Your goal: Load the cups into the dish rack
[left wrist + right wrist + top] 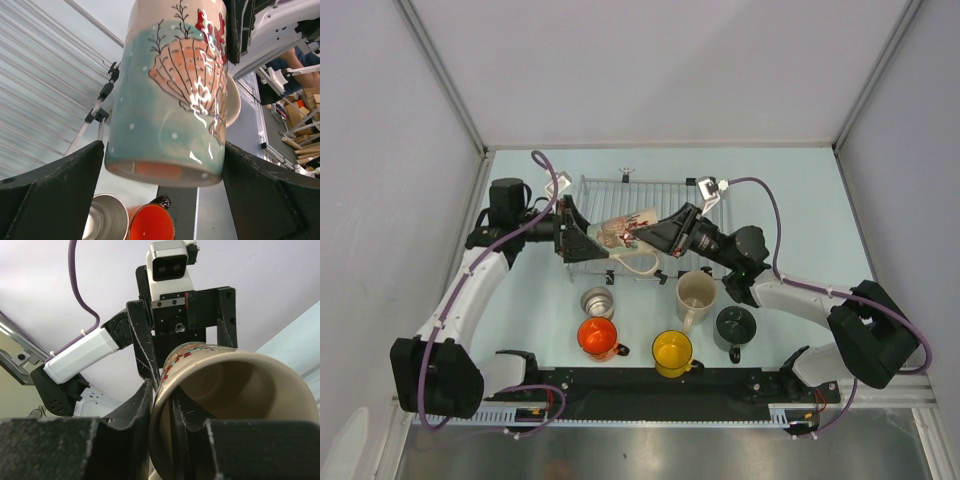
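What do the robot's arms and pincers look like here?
Both arms have white links between bulky black joints: left arm, right arm. A purple cable loops along each to a small white wrist camera. The left pincer and right pincer have black, wedge-shaped fingers with scuffed edges.

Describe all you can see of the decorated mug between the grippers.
The mug looks like glossy beige ceramic, painted with a shell and red coral on teal. It lies sideways above the dish rack, handle toward the near side. The right gripper pinches its rim; the open left gripper flanks its base.
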